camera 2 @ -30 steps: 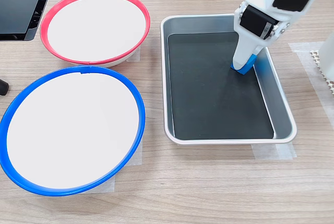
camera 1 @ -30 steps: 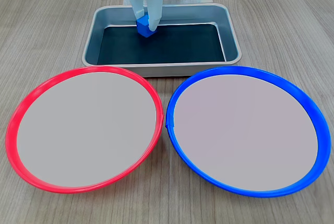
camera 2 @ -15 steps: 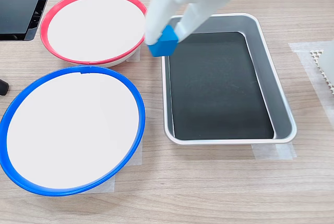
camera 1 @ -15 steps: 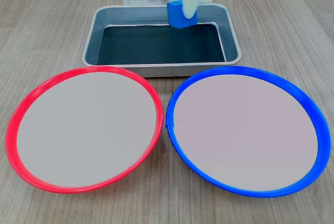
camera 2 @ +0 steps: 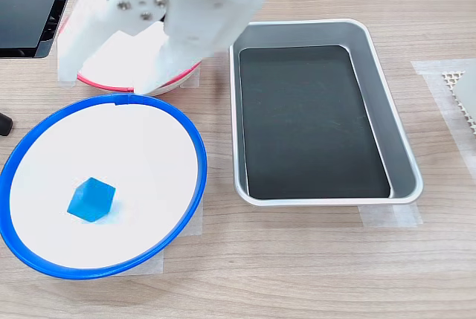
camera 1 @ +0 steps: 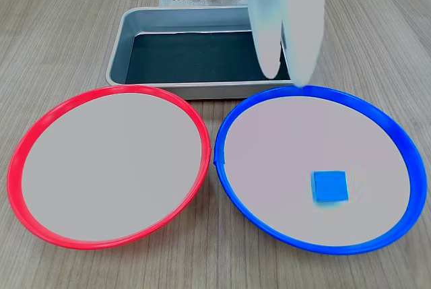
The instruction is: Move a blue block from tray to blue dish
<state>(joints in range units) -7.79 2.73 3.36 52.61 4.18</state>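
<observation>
Hand: the white hand [camera 2: 111, 81] hangs in the air with its two fingers [camera 1: 269, 46] spread wide and nothing between them, tips pointing down over the far edge of the blue dish.
Blue block: the blue block [camera 1: 329, 186] lies loose inside the blue dish, on its pale centre, apart from the hand.
Blue dish: the blue dish [camera 1: 232, 115] sits on the wooden worktop [camera 1: 60, 40], just beside the red-rimmed dish [camera 1: 27, 134] in both exterior views.
Tray: the tray [camera 2: 401, 163] stands behind the dishes in the first exterior view, its dark bottom bare.
</observation>
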